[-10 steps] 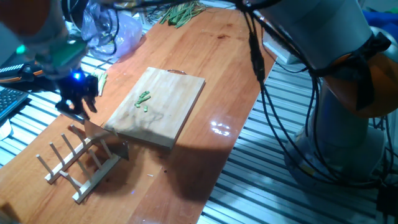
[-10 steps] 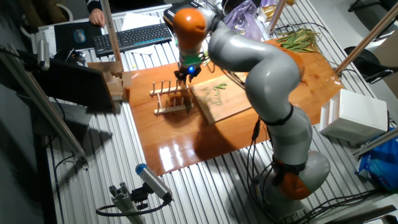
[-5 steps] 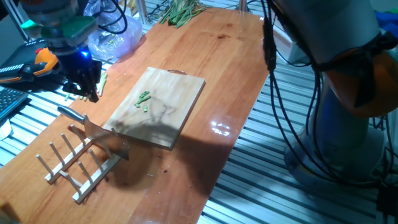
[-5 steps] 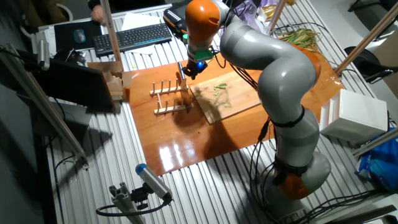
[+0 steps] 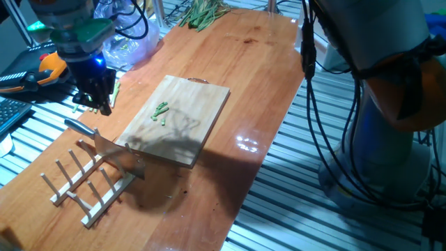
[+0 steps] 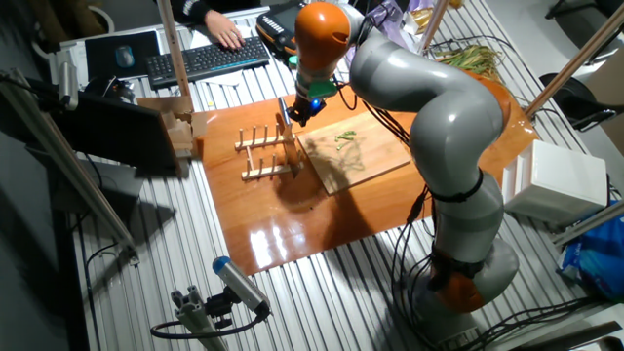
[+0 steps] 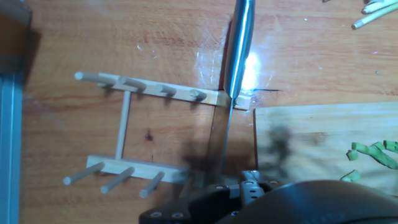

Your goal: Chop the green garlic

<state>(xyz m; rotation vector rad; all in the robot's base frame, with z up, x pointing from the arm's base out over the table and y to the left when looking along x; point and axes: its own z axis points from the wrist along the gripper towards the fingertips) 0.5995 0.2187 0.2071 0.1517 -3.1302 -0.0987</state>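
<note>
We see the green garlic (image 5: 161, 111) lying as several small bright-green bits on the wooden cutting board (image 5: 188, 132), toward the board's 10 o'clock part in one fixed view; in the hand view the bits (image 7: 373, 154) sit at the 3 o'clock edge. Off the board's 7 o'clock corner a knife (image 5: 104, 143) stands edge-down in the wooden peg rack (image 5: 87, 183), its steel handle (image 7: 241, 43) pointing to 12 o'clock in the hand view. Our gripper (image 5: 95, 97) hangs above the table at the knife's 11 o'clock, clear of the handle and holding nothing; its fingers are together.
</note>
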